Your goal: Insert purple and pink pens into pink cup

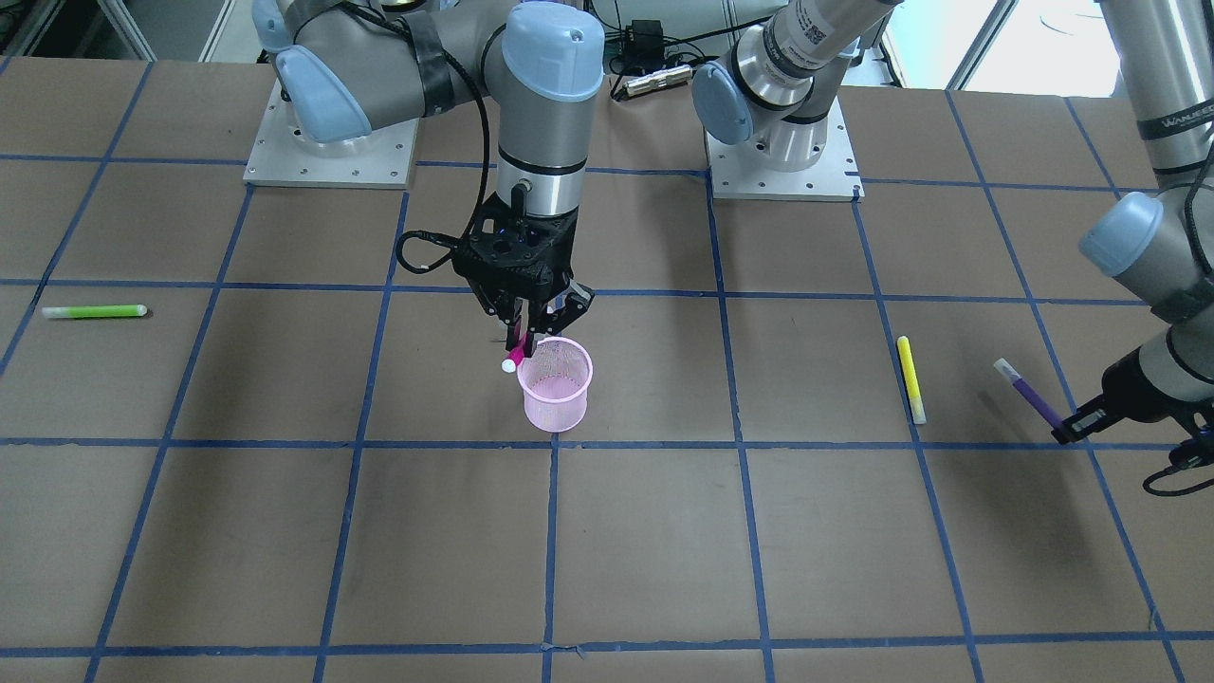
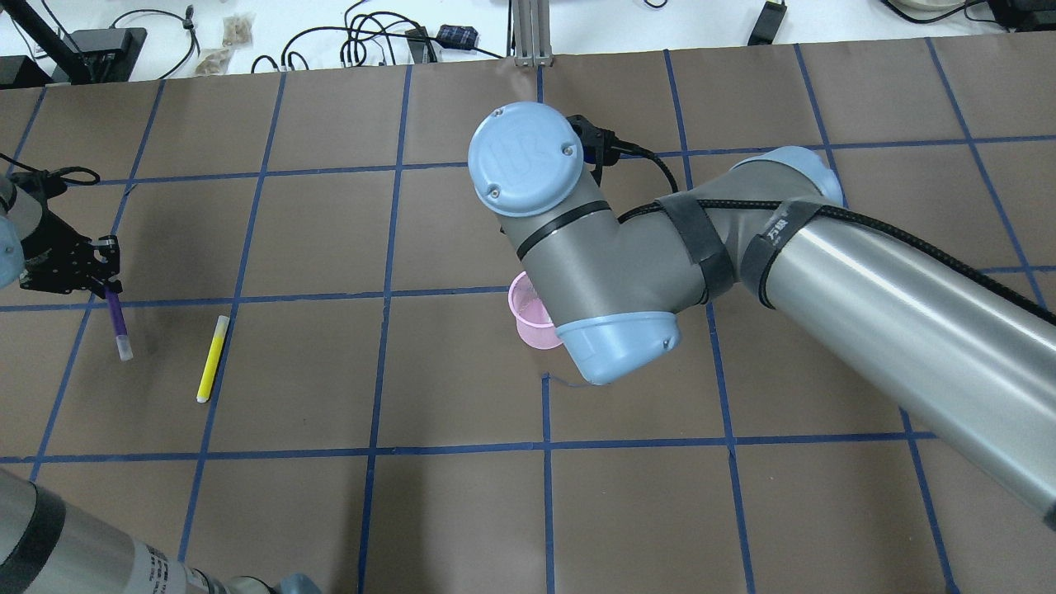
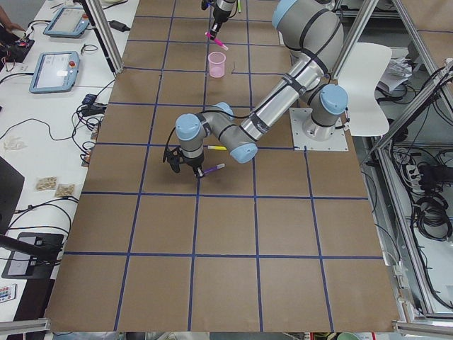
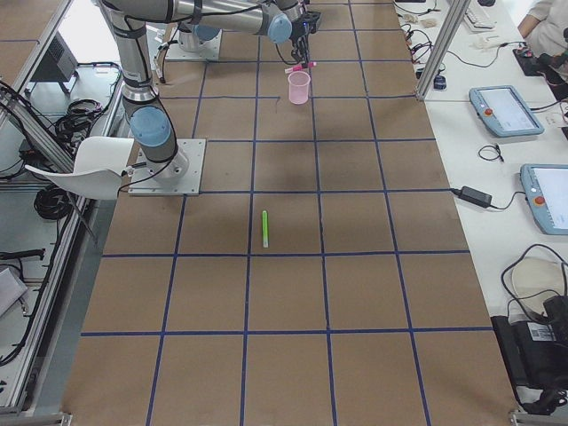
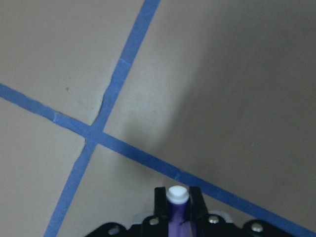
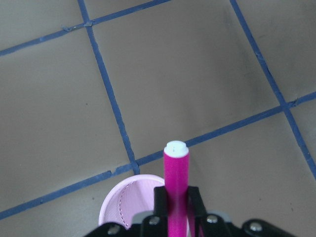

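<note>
The pink mesh cup (image 1: pixel 557 384) stands upright mid-table; it also shows in the overhead view (image 2: pixel 529 312) and the right wrist view (image 6: pixel 129 202). My right gripper (image 1: pixel 527 327) is shut on the pink pen (image 6: pixel 176 185), held tilted just above the cup's rim, its white tip (image 1: pixel 509 364) outside the rim. My left gripper (image 1: pixel 1072 429) is shut on the purple pen (image 1: pixel 1032 396), at the table's left end; the pen (image 2: pixel 116 322) slants out of the fingers, its white cap (image 5: pixel 177 193) seen in the left wrist view.
A yellow pen (image 1: pixel 911 378) lies near the purple pen, also seen from overhead (image 2: pixel 212 358). A green pen (image 1: pixel 94 311) lies at the table's far right end. Blue tape lines grid the brown table. The right arm's elbow (image 2: pixel 577 247) hides part of the cup from overhead.
</note>
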